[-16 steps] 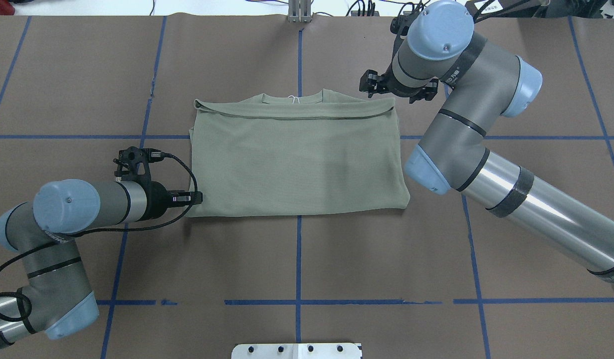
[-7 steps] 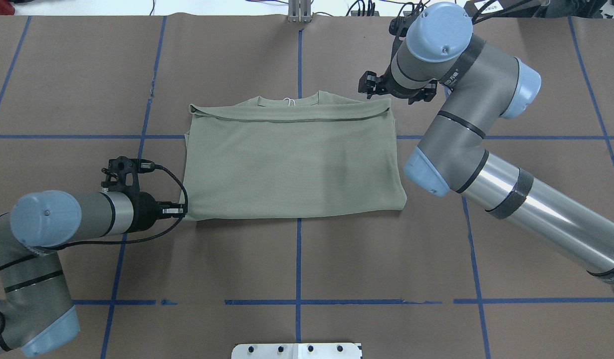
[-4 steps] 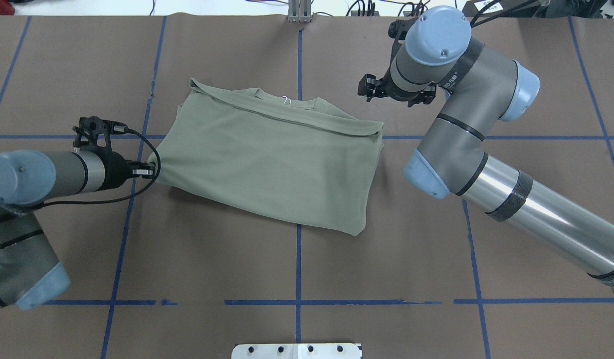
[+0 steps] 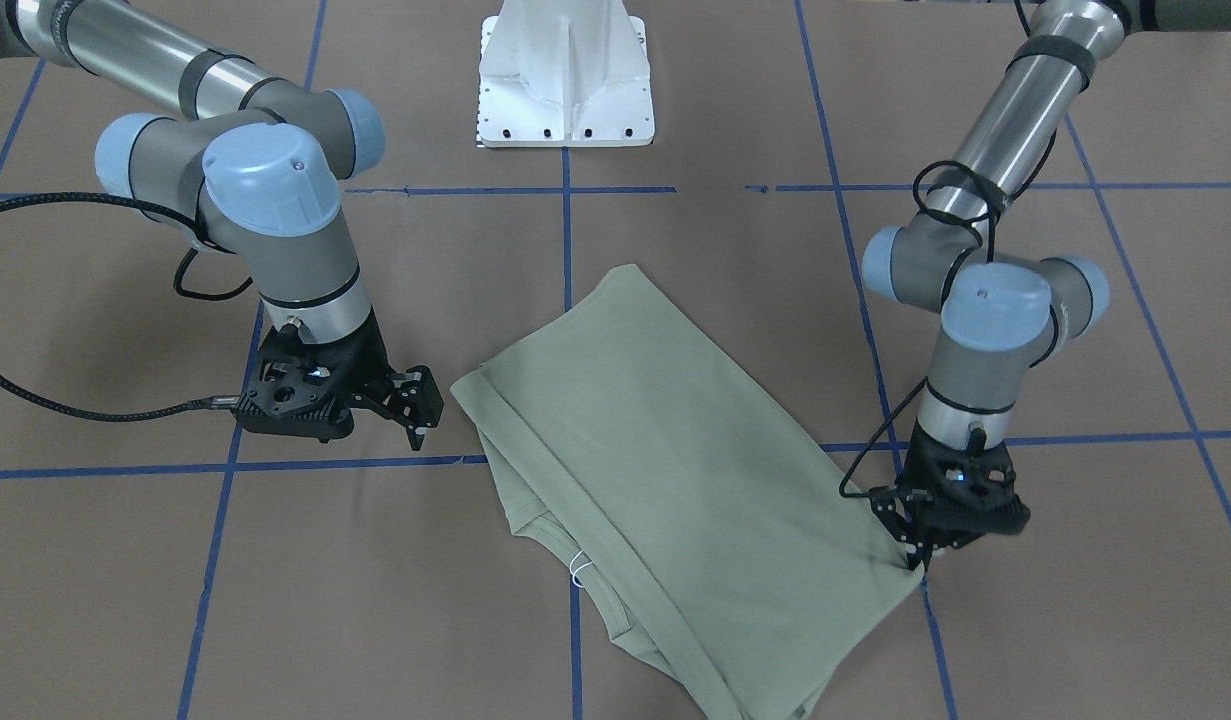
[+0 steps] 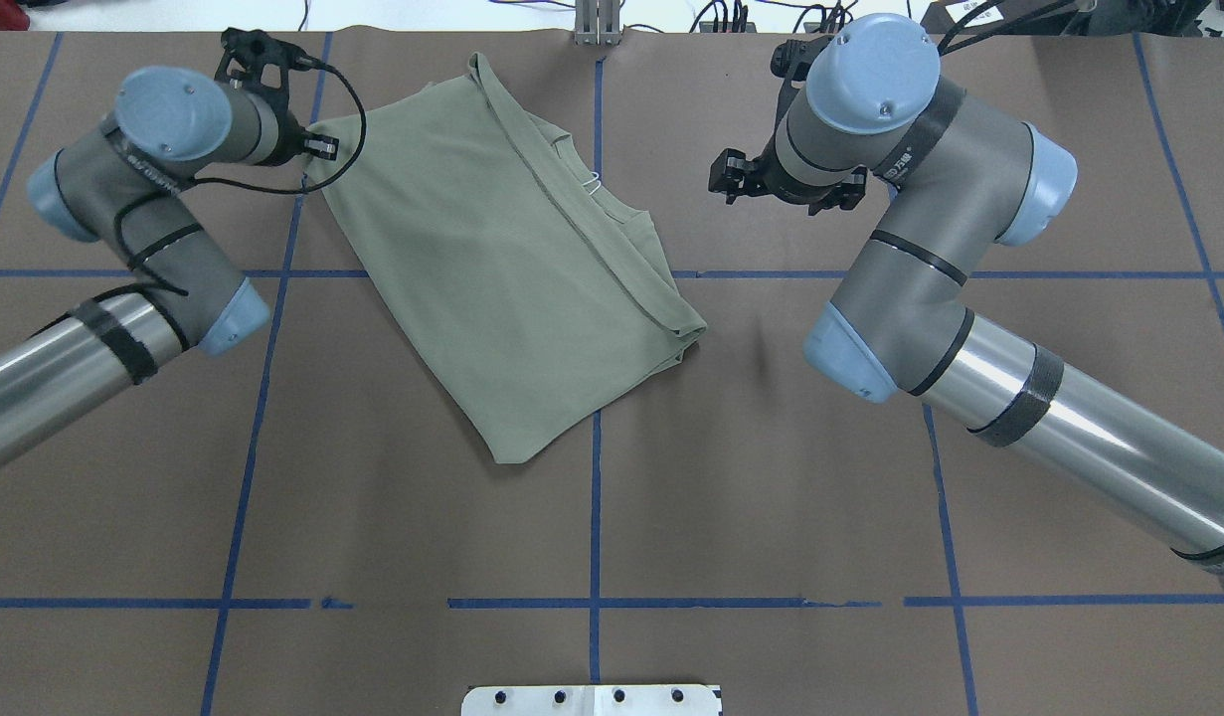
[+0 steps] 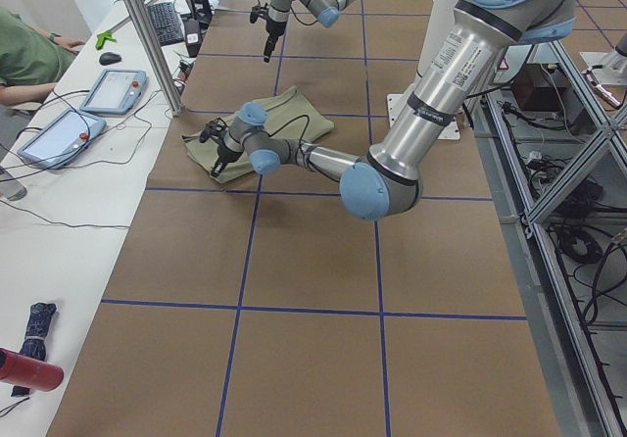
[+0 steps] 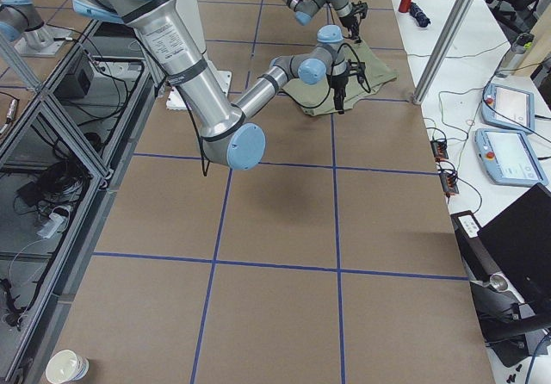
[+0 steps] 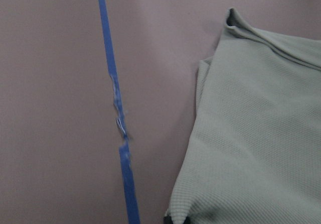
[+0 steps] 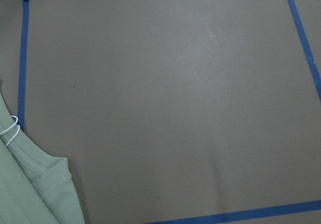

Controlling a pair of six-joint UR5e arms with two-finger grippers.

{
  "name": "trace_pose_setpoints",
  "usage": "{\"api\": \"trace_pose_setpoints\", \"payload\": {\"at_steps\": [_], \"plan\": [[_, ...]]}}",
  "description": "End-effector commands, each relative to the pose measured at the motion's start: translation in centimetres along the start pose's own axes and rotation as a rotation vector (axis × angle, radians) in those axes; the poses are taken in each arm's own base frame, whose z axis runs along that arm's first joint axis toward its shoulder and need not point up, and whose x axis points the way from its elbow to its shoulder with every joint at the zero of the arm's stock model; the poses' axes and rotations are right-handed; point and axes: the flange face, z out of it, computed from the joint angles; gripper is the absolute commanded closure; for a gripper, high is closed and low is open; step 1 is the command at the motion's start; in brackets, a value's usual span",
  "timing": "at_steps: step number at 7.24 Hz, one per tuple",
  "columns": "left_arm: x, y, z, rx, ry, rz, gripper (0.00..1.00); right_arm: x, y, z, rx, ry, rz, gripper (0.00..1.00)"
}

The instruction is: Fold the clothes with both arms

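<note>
Green shirt [image 5: 502,268] lies diagonal, upper left of overhead frame; left gripper [image 5: 321,149] clamped on its corner, probably to reorient it. Right gripper [image 4: 422,412] spread wide, empty.

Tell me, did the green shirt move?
Yes. The shirt swung clockwise: the left gripper dragged its corner across the blue tape line toward the table's far edge.

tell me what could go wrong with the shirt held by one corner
The left gripper pinches only one corner of the shirt; folded layers could slide apart.
The right gripper hangs open off the cloth, so nothing steadies it.
The shirt lies near the table's far edge and could slip over.
</note>
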Motion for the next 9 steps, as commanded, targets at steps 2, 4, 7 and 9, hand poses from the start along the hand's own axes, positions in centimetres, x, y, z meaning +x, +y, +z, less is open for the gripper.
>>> {"api": "trace_pose_setpoints", "payload": {"at_steps": [2,4,7,9], "plan": [[-1.6,-4.6,0.8,0.064,-0.03,0.075,0.01,-1.8,2.0,0.1,-0.018,-0.019,0.038,0.0],[-1.7,-2.8,-4.6,0.051,0.179,0.076,0.0,-5.6,2.6,-0.7,-0.008,-0.053,0.177,0.04],[-0.9,1.7,-11.3,0.061,0.308,-0.023,0.0,-13.6,1.0,7.1,0.081,-0.119,0.334,0.29],[1.0,2.9,-11.1,0.044,0.335,-0.048,0.0,-14.3,2.5,9.0,0.071,-0.094,0.319,0.34]]}}
